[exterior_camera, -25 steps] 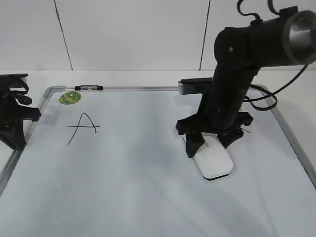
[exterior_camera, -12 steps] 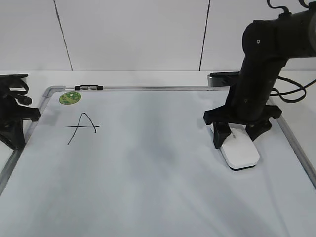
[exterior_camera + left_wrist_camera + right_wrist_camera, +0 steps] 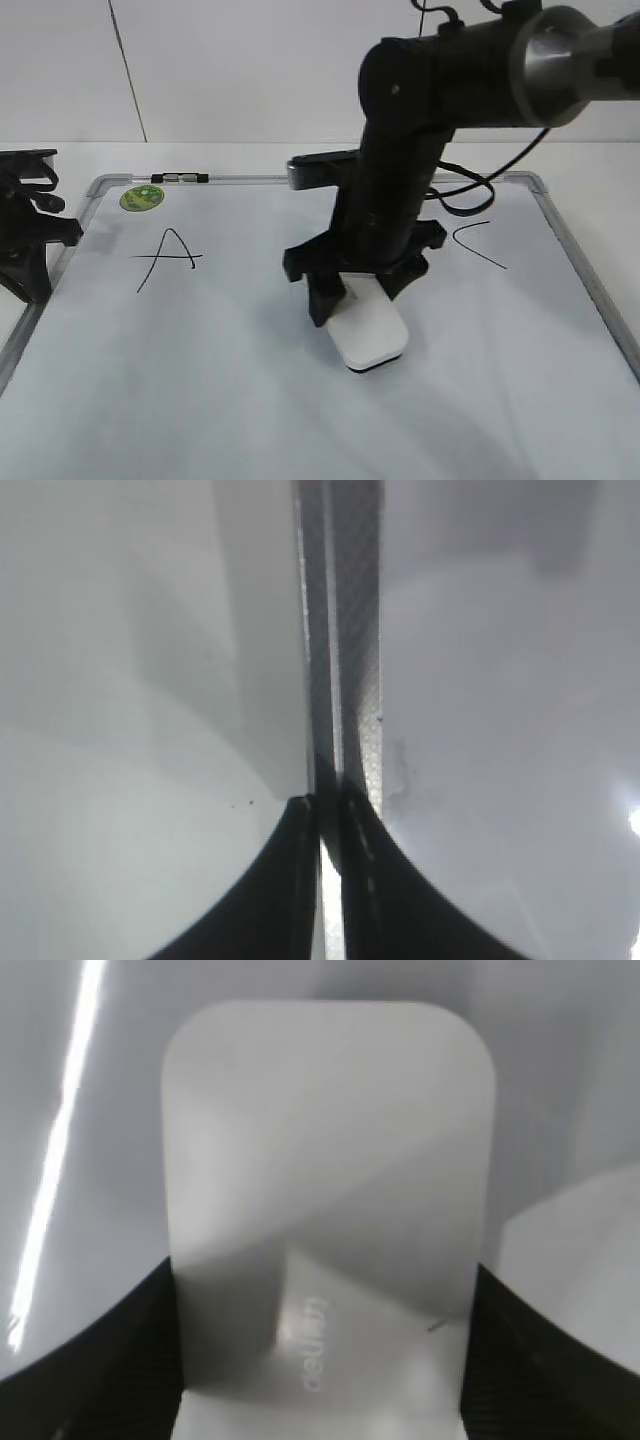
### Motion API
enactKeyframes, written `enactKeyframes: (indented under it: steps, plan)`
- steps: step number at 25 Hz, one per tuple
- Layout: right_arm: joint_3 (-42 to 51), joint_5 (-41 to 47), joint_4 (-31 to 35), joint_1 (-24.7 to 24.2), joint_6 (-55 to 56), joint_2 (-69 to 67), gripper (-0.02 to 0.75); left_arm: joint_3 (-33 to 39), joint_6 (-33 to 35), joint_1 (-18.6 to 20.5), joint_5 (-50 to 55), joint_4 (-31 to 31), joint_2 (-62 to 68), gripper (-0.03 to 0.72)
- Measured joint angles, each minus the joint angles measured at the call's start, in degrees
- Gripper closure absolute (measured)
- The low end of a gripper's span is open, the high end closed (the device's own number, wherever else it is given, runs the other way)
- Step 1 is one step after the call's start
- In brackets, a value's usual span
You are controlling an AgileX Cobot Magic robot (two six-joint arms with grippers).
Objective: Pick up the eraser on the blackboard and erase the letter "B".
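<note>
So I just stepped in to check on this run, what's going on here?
The right arm's tool is clamped on the white eraser and presses it flat on the blackboard, in the middle between the "A" and the "C". No "B" is visible there now; whether any trace remains under the arm can't be told. The left tool sits shut at the board's left frame, holding nothing.
</note>
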State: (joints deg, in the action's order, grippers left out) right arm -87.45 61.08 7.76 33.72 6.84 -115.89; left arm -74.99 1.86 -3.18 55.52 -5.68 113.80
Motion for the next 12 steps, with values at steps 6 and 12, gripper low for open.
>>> enactKeyframes:
  steps: [6,12]
  plan:
    - [-2.7,1.2,0.7,2.6,0.0,0.0,0.205,0.0,0.0,0.0,0.0,-0.1,0.0,0.665]
    - [-2.8,2.4,-0.6,2.6,0.0,-2.5,0.205,0.0,0.0,0.0,0.0,-0.1,0.0,0.665]
